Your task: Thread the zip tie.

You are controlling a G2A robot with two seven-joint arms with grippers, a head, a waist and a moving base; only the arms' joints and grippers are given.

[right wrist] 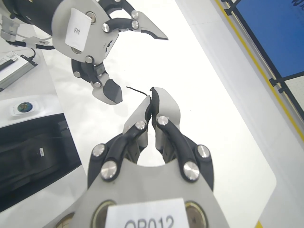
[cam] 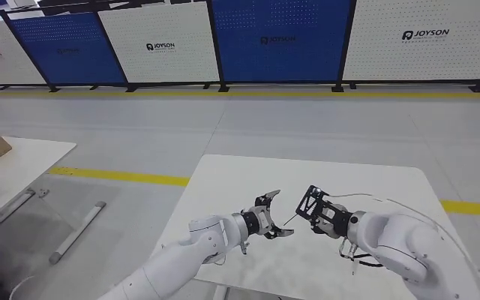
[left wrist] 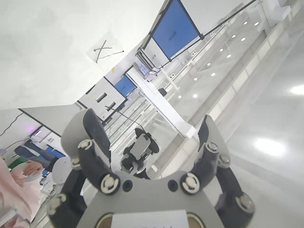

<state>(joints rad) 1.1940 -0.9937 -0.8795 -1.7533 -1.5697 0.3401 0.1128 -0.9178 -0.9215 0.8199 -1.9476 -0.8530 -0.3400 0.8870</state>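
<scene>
Two tools over table: left tool spread wide, right tool pinching zip tie; paper label on each.

Left gripper, right gripper: silver plates, blk links + pads, shiny round screws, white labels. Arms glossy white; blk cables on right.

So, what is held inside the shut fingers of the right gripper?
A thin black zip tie: a short end sticks out from the tips of the right gripper toward the open left gripper. The part clamped inside is covered, so its length cannot be seen.
</scene>
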